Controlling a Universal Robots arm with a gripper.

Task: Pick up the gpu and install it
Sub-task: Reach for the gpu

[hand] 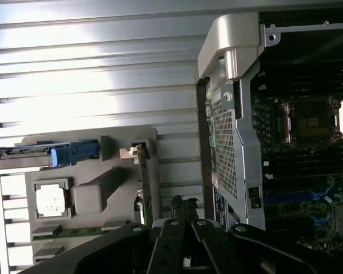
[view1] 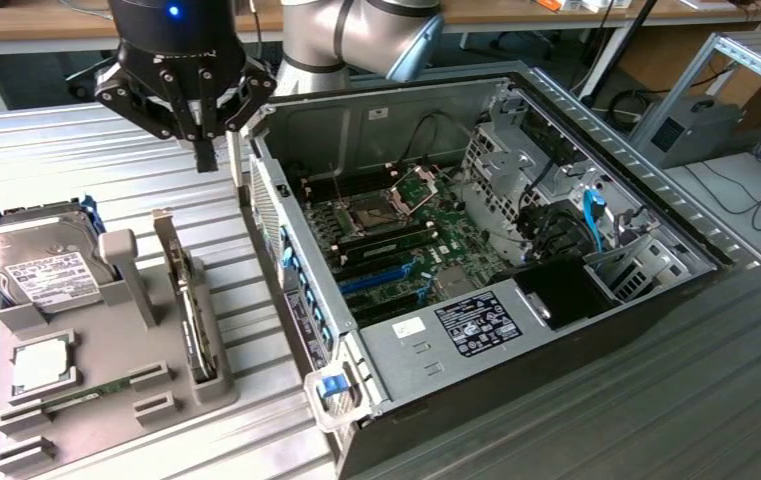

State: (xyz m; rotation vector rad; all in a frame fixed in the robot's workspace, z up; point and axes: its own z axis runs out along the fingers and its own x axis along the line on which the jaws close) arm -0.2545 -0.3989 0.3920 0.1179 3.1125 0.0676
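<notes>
The gpu (view1: 195,312) stands on its long edge in a grey holder (view1: 111,352) on the slatted table, at the exterior view's left. Its pale metal bracket end (view1: 163,238) points toward the far side. In the wrist view the gpu (hand: 144,184) shows as a thin green edge beside the holder (hand: 97,194). My gripper (view1: 204,152) hangs above the table beyond the gpu's far end, close to the open computer case's rear corner. Its fingers (hand: 177,212) are shut together with nothing between them, and it touches nothing.
The open computer case (view1: 340,130) lies on its side right of the holder, motherboard (view1: 394,245) exposed. The holder also carries a silver hard drive (view1: 41,268) in a blue caddy, a CPU (view1: 39,366) and a RAM stick (view1: 87,395). Desks and cables stand behind.
</notes>
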